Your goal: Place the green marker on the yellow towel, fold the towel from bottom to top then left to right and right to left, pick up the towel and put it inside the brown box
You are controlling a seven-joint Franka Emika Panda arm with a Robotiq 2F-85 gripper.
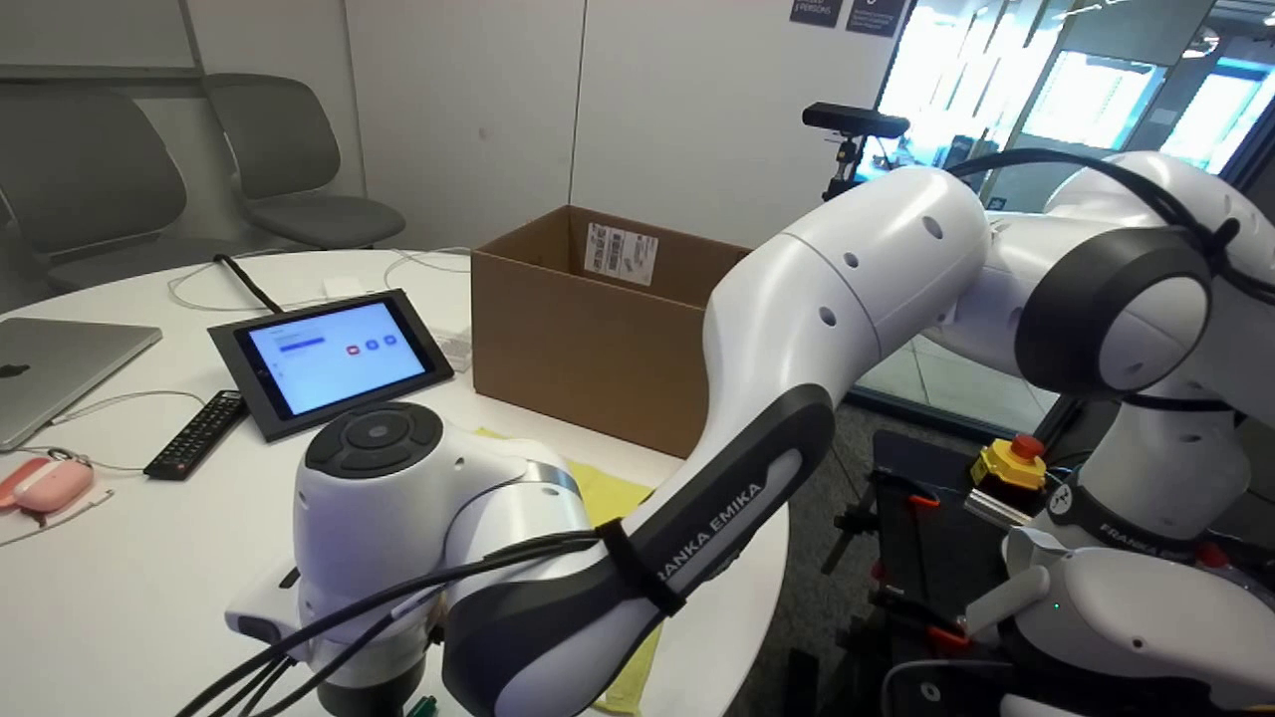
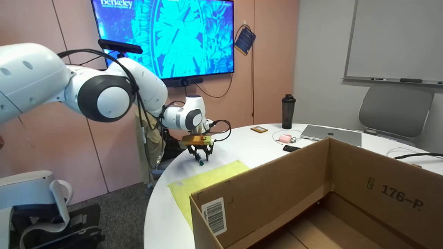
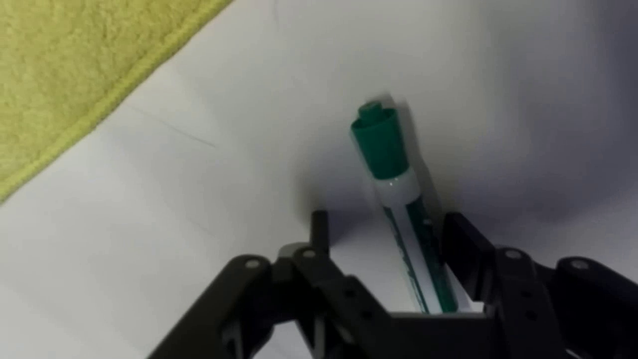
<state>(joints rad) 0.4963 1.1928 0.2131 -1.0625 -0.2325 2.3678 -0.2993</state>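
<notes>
Exterior view: tablet (image 1: pixel 337 357) (box (image 1: pixel 588 354) alongside).

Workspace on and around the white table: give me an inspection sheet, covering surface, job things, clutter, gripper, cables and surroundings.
Surface: table, white, curved edge.
Job things: green marker lying off the towel; towel spread out, partly hidden; box upright, open-topped, beside it.
Clutter: tablet, remote, laptop, pink case, bottle.
Gripper: open, jaws either side of the marker; contact on one side unclear.
Cables: black, along the arm; a lead behind the tablet.
Surroundings: grey chairs, lit wall screen.
</notes>
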